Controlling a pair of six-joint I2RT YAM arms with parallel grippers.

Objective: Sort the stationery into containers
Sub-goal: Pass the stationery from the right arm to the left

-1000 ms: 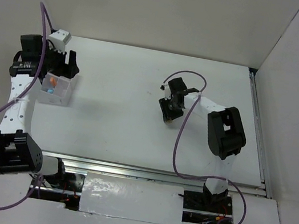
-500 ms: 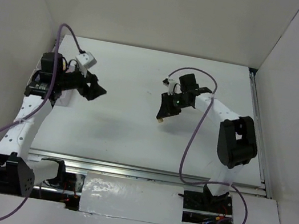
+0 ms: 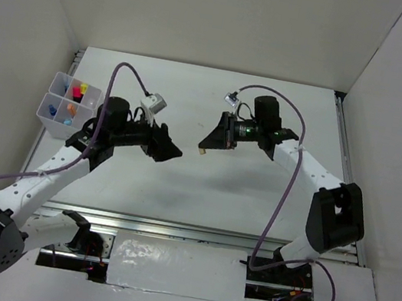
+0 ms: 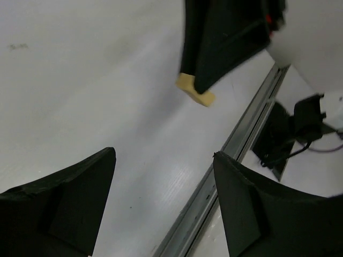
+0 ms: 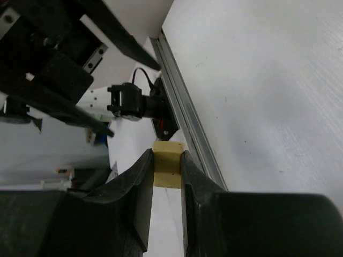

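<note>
The translucent organizer box [image 3: 53, 124] stands at the far left of the table, with pink, yellow, orange and blue stationery pieces [image 3: 77, 90] in its compartments. My left gripper [image 3: 172, 152] is open and empty, held over the table's middle and pointing right; in the left wrist view [image 4: 163, 155] its jaws stand wide apart. My right gripper [image 3: 204, 148] faces it a short gap away, shut on a small tan block [image 3: 202, 151]. The block shows pinched between the fingers in the right wrist view [image 5: 168, 167] and beyond my left fingers in the left wrist view [image 4: 195, 92].
A metal rail [image 3: 209, 234] runs along the table's near edge and another [image 3: 346, 168] along its right side. White walls close the back and both sides. Purple cables loop from both arms.
My left gripper has left the box and swung right to the middle. My right gripper has turned left with the tan block, so the two now face each other.
</note>
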